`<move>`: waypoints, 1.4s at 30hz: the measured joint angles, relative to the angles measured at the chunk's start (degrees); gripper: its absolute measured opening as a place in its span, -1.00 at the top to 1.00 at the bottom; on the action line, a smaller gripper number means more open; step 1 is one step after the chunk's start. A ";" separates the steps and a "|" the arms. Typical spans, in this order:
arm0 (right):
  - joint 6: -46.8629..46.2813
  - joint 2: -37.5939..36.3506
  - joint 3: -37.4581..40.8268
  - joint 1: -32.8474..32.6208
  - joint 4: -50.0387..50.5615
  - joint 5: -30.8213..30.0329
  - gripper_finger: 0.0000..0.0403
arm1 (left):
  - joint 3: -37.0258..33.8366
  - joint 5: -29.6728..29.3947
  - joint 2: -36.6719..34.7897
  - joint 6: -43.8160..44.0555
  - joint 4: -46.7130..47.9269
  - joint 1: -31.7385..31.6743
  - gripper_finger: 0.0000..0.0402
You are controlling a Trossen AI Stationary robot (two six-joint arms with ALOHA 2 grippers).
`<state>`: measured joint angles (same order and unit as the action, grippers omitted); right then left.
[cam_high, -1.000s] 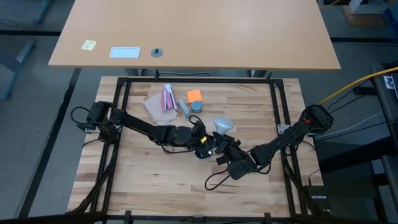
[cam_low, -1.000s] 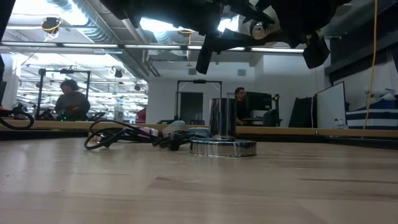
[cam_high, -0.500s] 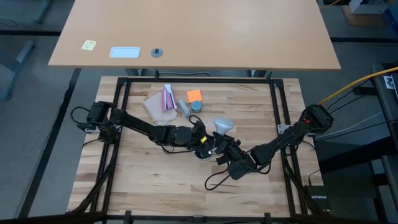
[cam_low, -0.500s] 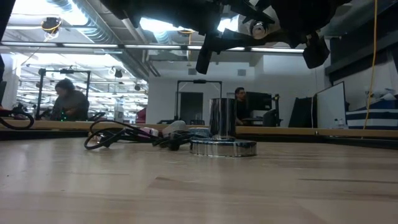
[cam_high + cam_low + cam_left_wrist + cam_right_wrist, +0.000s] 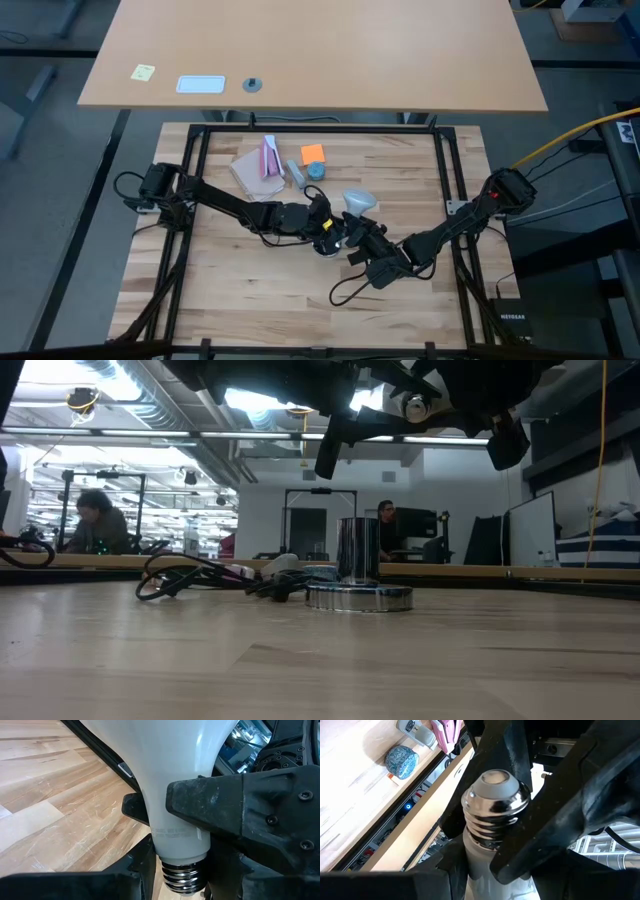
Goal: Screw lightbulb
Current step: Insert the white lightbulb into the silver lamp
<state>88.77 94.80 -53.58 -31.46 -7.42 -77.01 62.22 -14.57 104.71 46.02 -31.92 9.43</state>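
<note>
Frosted white and the only one of its kind here, the bulb is off the wood, up in the air over the middle of the tabletop, where my two arms meet. Both end effectors are on it.

The right end effector comes in from the near right, and its two fingers stand fairly wide, clamped on the pale grey neck. In the left wrist view, one of those fingers lies across the neck just above the threads.

The left end effector reaches in from the left. It is drawn down narrow, with one finger on either side of the silver screw base. It looks closed on the base, though I cannot see the contact itself.

One chrome socket stands upright on the tabletop, directly under the arms and well apart from the bulb above it. Its one black cord lies in loose loops beside it.

Towards the far edge, I count five loose things:
- one pink packet, lying on one flat pale sheet
- one light grey oblong piece
- one orange square
- one blue-grey round piece, just beside the orange square

On the second table beyond are three items: one yellow note, one white card and one small grey disc.

Two people are in the room behind, one at the left and one near the middle. Both are far from the arms.
</note>
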 joint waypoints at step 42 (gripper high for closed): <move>1.85 0.02 -0.04 1.51 -7.56 -4.52 -0.42 | 0.13 0.04 -0.04 0.42 -0.66 -0.04 0.37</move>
<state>90.62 94.83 -53.63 -29.95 -14.98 -81.54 62.35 -14.52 104.66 46.44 -32.58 9.39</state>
